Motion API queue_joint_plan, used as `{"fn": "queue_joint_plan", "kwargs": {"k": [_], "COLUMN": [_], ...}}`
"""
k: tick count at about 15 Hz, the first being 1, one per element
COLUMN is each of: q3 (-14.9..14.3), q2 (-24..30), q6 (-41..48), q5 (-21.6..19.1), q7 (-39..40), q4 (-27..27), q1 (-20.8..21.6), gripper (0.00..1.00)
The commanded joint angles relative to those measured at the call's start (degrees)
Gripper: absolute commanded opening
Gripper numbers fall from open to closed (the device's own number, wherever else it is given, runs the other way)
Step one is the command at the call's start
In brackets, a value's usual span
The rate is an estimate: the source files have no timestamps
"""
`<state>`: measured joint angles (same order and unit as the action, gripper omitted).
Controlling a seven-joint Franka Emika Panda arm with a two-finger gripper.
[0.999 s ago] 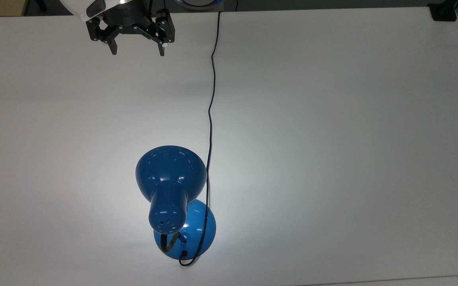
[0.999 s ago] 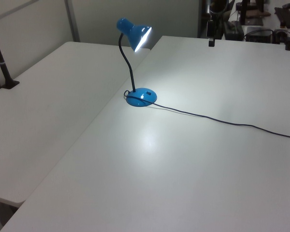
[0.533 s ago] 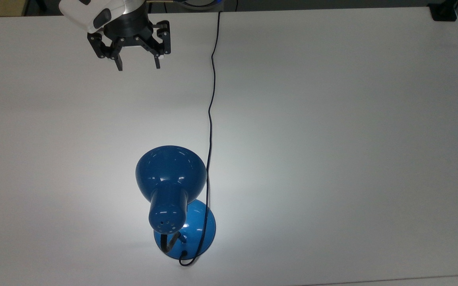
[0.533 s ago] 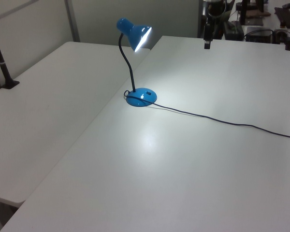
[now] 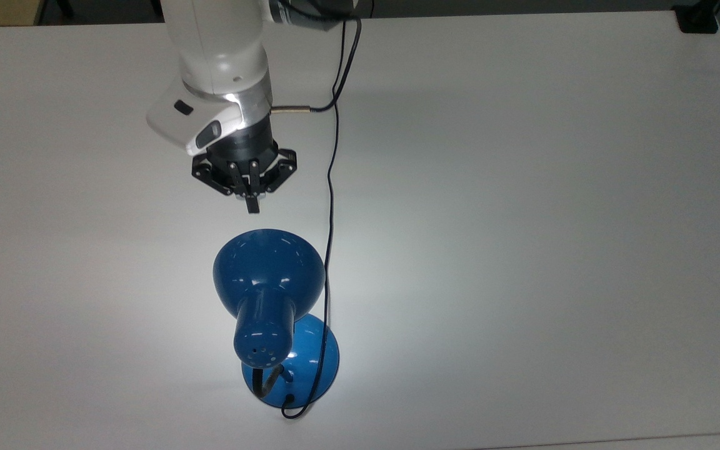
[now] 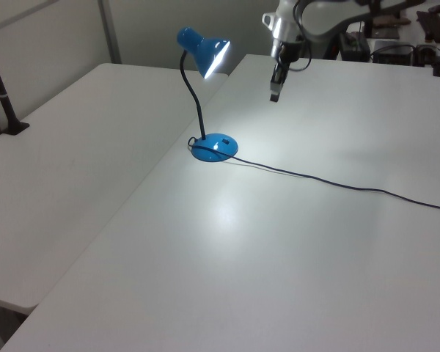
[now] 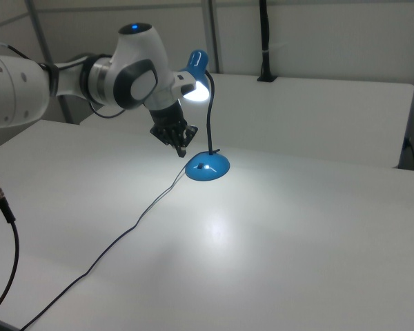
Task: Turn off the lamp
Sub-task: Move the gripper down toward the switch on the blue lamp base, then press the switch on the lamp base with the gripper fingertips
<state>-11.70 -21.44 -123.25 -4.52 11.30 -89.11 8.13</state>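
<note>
While lamp (image 5: 269, 284) glows, hand (image 5: 252, 206) pinched closed

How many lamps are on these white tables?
1. The blue lamp stands on the large table, lit, near the bottom edge in the top view, with its cord running away across the tabletop. The end effector hangs just beyond its shade.

My gripper (image 5: 252, 203) moved from table's far edge down top view toward lamp shade (image 5: 269, 269), now just short of it. Fingers, spread wide before, now closed together. Arm (image 6: 319, 15) now reaches into left view.
</note>
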Motion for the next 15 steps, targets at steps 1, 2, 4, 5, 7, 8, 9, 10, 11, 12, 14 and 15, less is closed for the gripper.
{"fn": "queue_joint_plan", "kwargs": {"k": [1, 2, 4, 5, 7, 8, 9, 10, 11, 12, 14, 15], "q3": [-0.1, -0.1, -0.1, -0.1, -0.1, -0.1, -0.2, -0.3, -0.3, -0.3, -0.3, -0.3], "q2": [-5.1, -6.8, -10.6, -12.8, -16.1, -17.9, -19.8, -21.1, -21.7, -21.9, -22.1, -22.7], "q6": [-9.9, -13.7, -19.3, -21.4, -23.9, -25.4, -26.9, -28.0, -29.1, -29.5, -29.5, -29.5], "q5": [-0.7, -0.7, -0.5, -0.5, -0.5, -0.5, -0.4, -0.3, -0.4, -0.3, -0.1, -0.1], "q7": [-3.8, -5.4, -8.7, -9.5, -9.8, -10.4, -10.9, -11.0, -11.0, -11.0, -10.9, -10.8], "q4": [0.5, 1.4, 3.4, 5.3, 8.2, 9.6, 10.9, 11.8, 12.0, 12.0, 11.9, 11.9], "q1": [1.9, 2.2, 2.3, 2.2, 2.2, 2.3, 2.5, 2.9, 3.1, 3.1, 3.5, 3.7], "gripper": [0.00, 0.00, 0.00, 0.00, 0.00, 0.00, 0.00, 0.00, 0.00, 0.00, 0.00, 0.00]}}
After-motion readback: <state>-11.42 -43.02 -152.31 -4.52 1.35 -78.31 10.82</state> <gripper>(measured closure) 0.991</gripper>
